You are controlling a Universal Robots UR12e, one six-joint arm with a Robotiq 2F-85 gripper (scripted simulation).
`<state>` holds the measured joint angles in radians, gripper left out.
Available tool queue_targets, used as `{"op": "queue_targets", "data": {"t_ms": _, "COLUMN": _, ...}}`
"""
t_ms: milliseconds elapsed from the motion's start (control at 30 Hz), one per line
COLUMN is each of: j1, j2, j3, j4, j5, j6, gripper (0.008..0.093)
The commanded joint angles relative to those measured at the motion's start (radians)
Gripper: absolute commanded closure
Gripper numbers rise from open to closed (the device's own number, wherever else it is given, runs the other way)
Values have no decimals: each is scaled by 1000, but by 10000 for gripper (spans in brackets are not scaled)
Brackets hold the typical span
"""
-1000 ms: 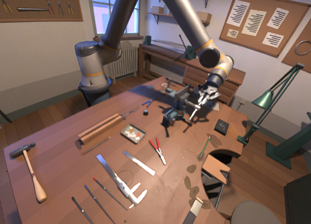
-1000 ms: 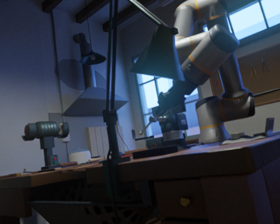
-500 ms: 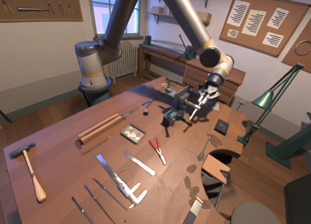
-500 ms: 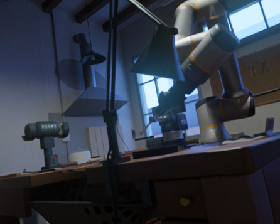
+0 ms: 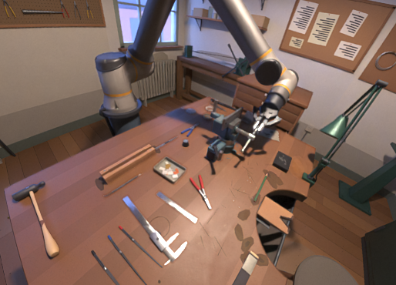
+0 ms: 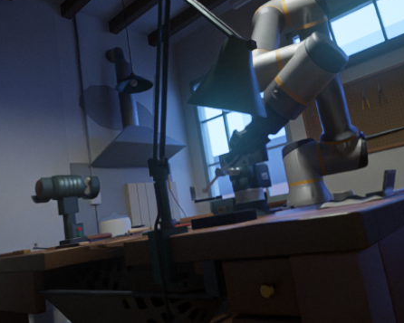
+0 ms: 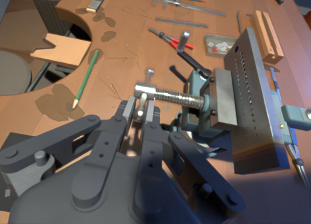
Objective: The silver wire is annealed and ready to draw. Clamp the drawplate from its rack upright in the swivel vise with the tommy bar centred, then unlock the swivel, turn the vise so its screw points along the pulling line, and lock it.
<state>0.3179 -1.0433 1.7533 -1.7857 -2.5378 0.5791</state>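
Note:
The drawplate (image 7: 257, 96), a steel plate with rows of holes, stands upright between the jaws of the blue swivel vise (image 7: 211, 108) (image 5: 227, 124). I hold the near end of the tommy bar (image 7: 141, 103) (image 5: 248, 138) in my closed gripper (image 7: 139, 110) (image 5: 259, 125), at the head of the vise screw (image 7: 177, 97). The bar's other end pokes out beyond the screw head. A black-handled swivel lock lever (image 7: 189, 55) with a steel knob rises from the vise base on the far side.
The curved cut-out in the bench edge (image 7: 45, 51) with its wooden bench pin (image 7: 62, 49) lies to my left, a green pencil (image 7: 85, 78) beside it. Red-handled pliers (image 7: 174, 41), a parts tray (image 7: 219, 44), the wooden rack (image 7: 267, 35), rulers and callipers lie beyond the vise.

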Motion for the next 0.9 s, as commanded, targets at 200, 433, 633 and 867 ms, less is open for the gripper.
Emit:
{"op": "queue_targets", "data": {"t_ms": 200, "j1": 3, "j2": -1, "j3": -5, "j4": 5, "j5": 1, "j6": 3, "gripper": 934}}
{"op": "queue_targets", "data": {"t_ms": 433, "j1": 5, "j2": -1, "j3": -8, "j4": 11, "j5": 2, "j6": 7, "gripper": 934}}
{"op": "queue_targets", "data": {"t_ms": 633, "j1": 7, "j2": -1, "j3": -11, "j4": 17, "j5": 3, "j6": 10, "gripper": 934}}
{"op": "queue_targets", "data": {"t_ms": 867, "j1": 9, "j2": -1, "j3": -14, "j4": 23, "j5": 4, "j6": 13, "gripper": 934}}
